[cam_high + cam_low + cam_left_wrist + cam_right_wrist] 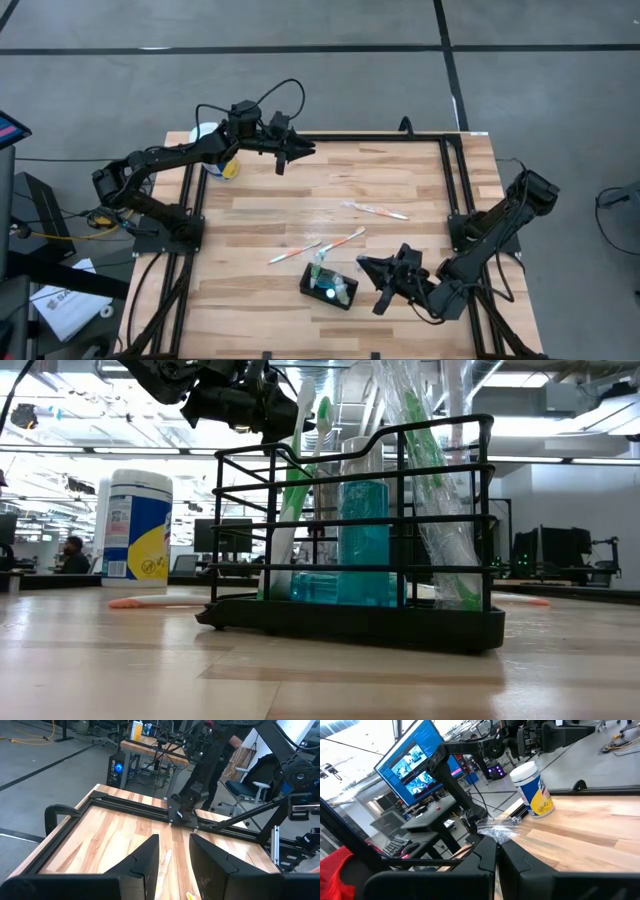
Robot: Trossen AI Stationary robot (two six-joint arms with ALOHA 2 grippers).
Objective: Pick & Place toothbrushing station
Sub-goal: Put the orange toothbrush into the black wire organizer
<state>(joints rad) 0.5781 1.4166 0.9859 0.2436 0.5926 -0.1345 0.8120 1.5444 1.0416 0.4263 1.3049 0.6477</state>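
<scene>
The toothbrushing station (328,285), a black wire holder, stands on its base near the table's front edge. In the low view the station (350,600) holds a blue cup, green and white toothbrushes and clear-wrapped ones. My right gripper (362,264) hovers level just right of it, shut. Crinkled clear wrap (496,827) shows right at the tips of my right gripper (497,849). My left gripper (305,152) hangs over the far left of the table. In its wrist view my left gripper (174,847) is open with nothing between the fingers. My right gripper's shut fingertips end right at the crinkled clear wrap (492,834). I cannot tell whether they touch or pinch it.
A white-lidded canister (213,163) with a blue-yellow label stands at the far left corner under my left arm. Three loose toothbrushes lie mid-table: one (375,209), one (345,240), one (295,252). A black frame rail (130,807) edges the table.
</scene>
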